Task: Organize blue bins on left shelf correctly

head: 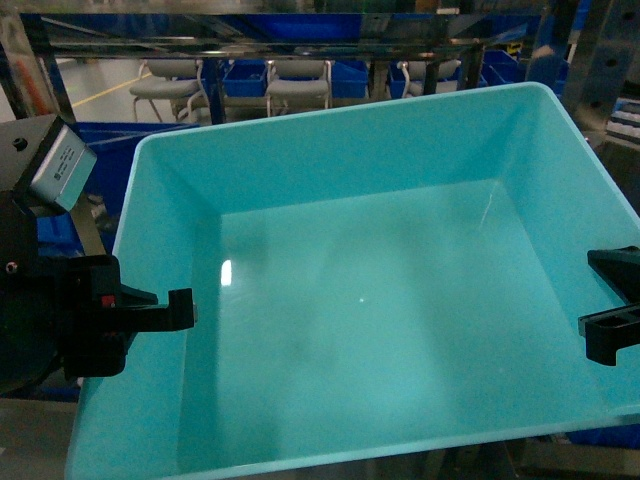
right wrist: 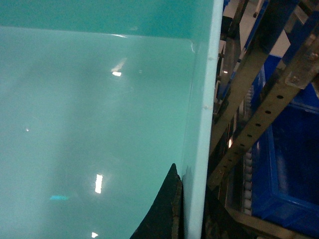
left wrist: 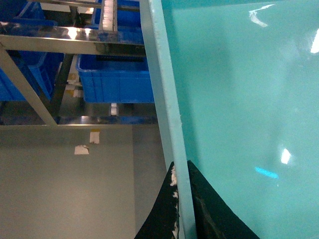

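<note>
One empty blue bin (head: 360,300), a light turquoise tub, fills the head view and is held up between both arms. My left gripper (head: 168,310) is shut on the bin's left wall, one finger inside and one outside. In the left wrist view the rim (left wrist: 167,109) runs down between the black fingers (left wrist: 214,214) of that gripper (left wrist: 183,201). My right gripper (head: 608,325) is shut on the right wall. The right wrist view shows the wall (right wrist: 202,114) pinched in the gripper (right wrist: 194,211). The left shelf (head: 300,45) of shiny steel rails stands just beyond the bin.
Dark blue ribbed crates (left wrist: 114,79) sit on the rack's lower level behind a steel rail (left wrist: 75,45). Another dark crate (right wrist: 289,164) lies past perforated uprights (right wrist: 259,114) and white rollers (right wrist: 246,184). Grey chairs (head: 298,88) stand beyond the rack. Bare grey floor (left wrist: 75,189) lies below.
</note>
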